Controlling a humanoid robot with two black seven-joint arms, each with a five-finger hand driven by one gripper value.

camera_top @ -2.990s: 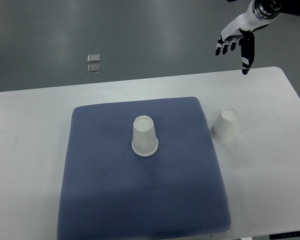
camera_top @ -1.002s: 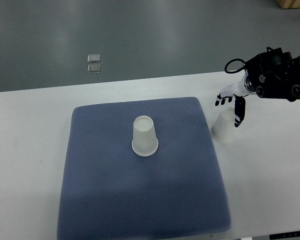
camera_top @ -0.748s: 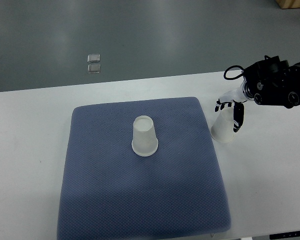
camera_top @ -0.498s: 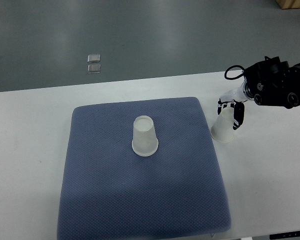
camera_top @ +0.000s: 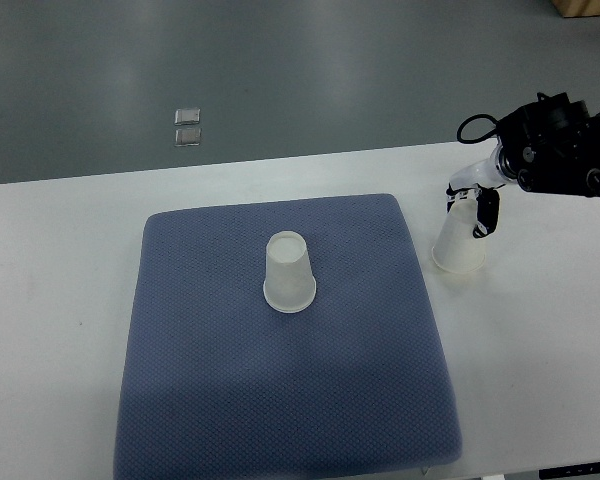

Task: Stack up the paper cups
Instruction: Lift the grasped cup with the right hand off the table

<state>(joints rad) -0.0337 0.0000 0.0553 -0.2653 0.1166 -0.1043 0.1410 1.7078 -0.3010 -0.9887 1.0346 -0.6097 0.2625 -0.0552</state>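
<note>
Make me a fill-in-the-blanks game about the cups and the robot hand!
1. The right hand is closed around the top of a paper ____.
2. The other cup stands upside down on the ____ mat.
3. The cup in the hand is over the white ____, beside the mat.

Missing words: cup; blue; table

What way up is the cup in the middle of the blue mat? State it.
Upside down. The paper cup on the blue mat shows its narrow closed base on top, and its wider rim rests on the mat.
</note>
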